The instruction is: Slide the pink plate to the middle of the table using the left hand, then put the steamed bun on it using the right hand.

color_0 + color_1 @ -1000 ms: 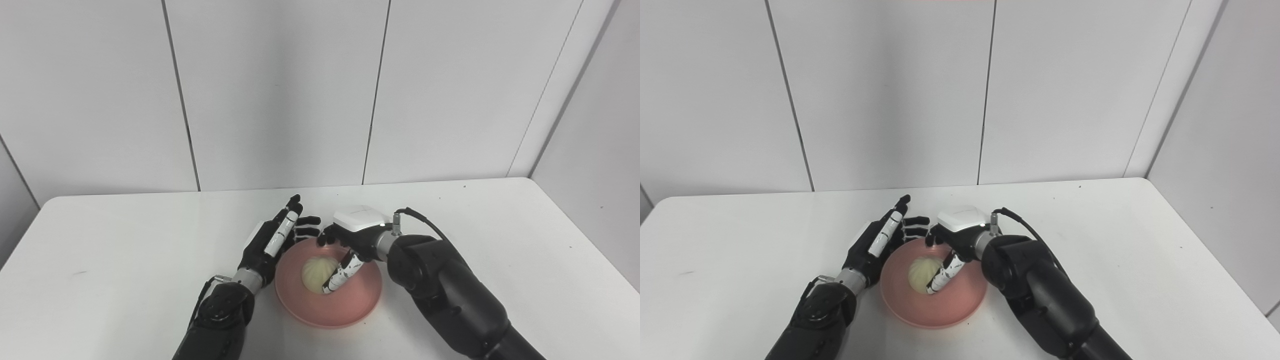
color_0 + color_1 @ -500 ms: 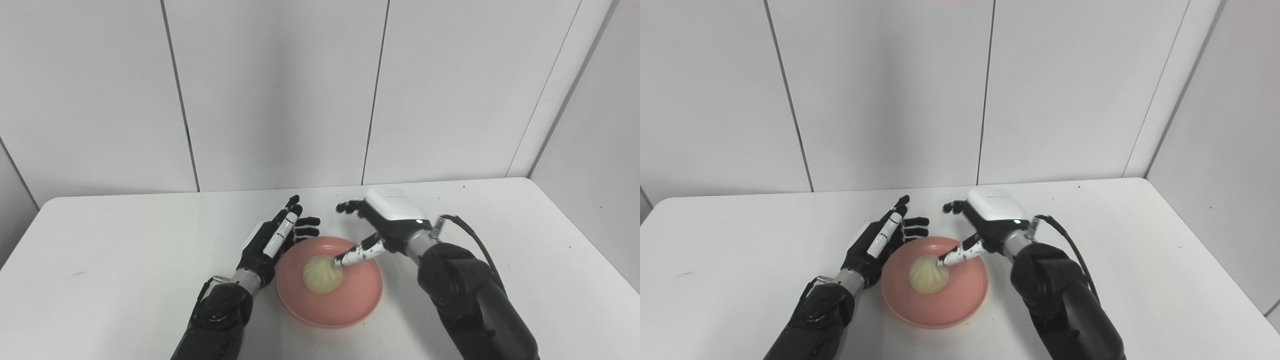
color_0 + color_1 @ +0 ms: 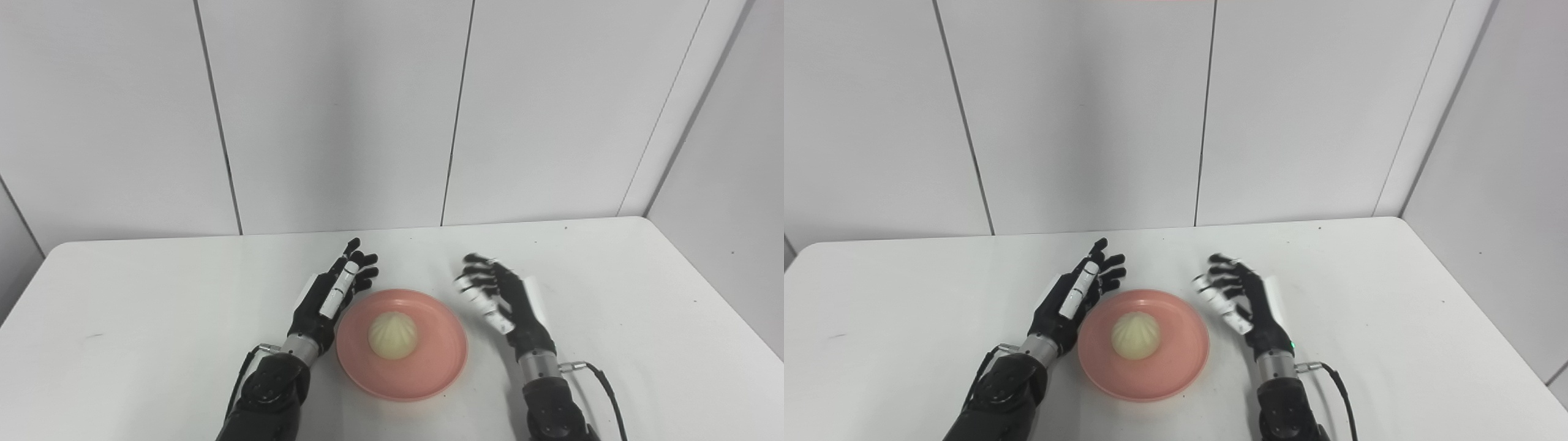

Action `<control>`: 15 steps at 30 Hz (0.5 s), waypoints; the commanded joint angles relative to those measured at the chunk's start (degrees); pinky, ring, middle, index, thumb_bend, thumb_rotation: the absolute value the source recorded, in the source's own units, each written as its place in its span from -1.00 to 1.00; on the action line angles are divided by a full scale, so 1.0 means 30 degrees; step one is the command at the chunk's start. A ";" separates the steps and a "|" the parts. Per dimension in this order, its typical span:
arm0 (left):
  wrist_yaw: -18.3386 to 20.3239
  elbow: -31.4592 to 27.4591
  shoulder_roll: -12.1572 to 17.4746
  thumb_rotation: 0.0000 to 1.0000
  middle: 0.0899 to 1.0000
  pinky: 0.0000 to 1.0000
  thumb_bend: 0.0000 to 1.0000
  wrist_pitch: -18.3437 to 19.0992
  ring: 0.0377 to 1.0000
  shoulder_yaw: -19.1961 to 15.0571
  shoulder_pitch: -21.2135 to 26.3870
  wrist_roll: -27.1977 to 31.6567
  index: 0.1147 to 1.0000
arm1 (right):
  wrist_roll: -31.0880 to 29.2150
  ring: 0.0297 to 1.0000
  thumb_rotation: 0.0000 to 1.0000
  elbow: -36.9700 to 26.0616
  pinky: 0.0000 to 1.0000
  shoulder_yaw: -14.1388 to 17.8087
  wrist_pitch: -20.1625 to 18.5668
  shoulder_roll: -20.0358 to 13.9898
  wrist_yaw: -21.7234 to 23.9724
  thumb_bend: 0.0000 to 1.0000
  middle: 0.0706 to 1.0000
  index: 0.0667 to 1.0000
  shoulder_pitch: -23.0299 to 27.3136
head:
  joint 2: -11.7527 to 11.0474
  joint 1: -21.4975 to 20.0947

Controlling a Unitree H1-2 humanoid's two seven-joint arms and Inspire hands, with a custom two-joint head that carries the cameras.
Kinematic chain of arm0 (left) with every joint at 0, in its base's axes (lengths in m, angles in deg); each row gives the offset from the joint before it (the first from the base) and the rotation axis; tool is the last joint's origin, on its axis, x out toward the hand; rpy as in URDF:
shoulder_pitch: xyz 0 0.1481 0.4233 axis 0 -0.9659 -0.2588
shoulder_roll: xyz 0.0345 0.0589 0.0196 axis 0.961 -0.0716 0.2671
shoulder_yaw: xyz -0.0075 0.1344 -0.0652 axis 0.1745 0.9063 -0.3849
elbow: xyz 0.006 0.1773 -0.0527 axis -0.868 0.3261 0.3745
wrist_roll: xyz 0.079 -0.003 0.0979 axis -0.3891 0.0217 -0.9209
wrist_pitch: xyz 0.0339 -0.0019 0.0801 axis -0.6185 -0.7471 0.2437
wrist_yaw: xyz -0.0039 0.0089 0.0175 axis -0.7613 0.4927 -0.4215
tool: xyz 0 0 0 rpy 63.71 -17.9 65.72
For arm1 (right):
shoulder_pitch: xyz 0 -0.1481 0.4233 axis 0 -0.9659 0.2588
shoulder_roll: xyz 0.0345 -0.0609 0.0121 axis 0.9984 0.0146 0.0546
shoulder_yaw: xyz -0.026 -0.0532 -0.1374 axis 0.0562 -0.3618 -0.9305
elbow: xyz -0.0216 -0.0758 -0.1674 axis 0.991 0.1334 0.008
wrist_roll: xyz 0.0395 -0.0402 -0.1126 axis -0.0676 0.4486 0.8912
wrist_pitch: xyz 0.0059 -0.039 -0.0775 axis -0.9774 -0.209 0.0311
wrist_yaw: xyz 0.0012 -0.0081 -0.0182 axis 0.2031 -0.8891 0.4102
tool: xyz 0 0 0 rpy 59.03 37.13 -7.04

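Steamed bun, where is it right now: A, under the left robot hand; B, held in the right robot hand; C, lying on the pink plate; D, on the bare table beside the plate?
C: the steamed bun lies on the pink plate, with both robot hands open beside it.

A big white table (image 3: 153,318) fills the room's corner — smooth, with a few tiny dark specks. Behind it stand plain white wall panels (image 3: 337,110) — thin dark lines between them.
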 commanded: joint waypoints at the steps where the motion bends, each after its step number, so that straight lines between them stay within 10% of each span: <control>1: -0.0879 0.0661 0.0355 0.77 0.96 0.98 0.29 0.0262 0.97 -0.0070 -0.0701 -0.0489 0.92 | -0.1346 0.58 0.96 0.0007 0.48 0.0150 0.0894 -0.0202 0.0121 0.28 0.61 0.59 0.1011 | 0.0013 0.0004; 6: -0.0210 -0.0004 0.0559 0.86 1.00 1.00 0.43 0.1018 1.00 0.0456 -0.0902 -0.0720 1.00 | -0.3556 0.78 1.00 -0.0416 0.71 0.0021 -0.1788 -0.0239 0.1196 0.50 0.73 0.71 0.0773 | 0.0056 0.0035; 15: 0.0507 -0.0175 0.0427 0.83 1.00 1.00 0.47 0.1538 1.00 -0.0110 -0.0996 0.0308 1.00 | -0.4257 0.81 1.00 -0.0219 0.78 -0.0228 -0.2027 -0.0266 0.1250 0.62 0.76 0.74 0.0392 | 0.0094 0.0011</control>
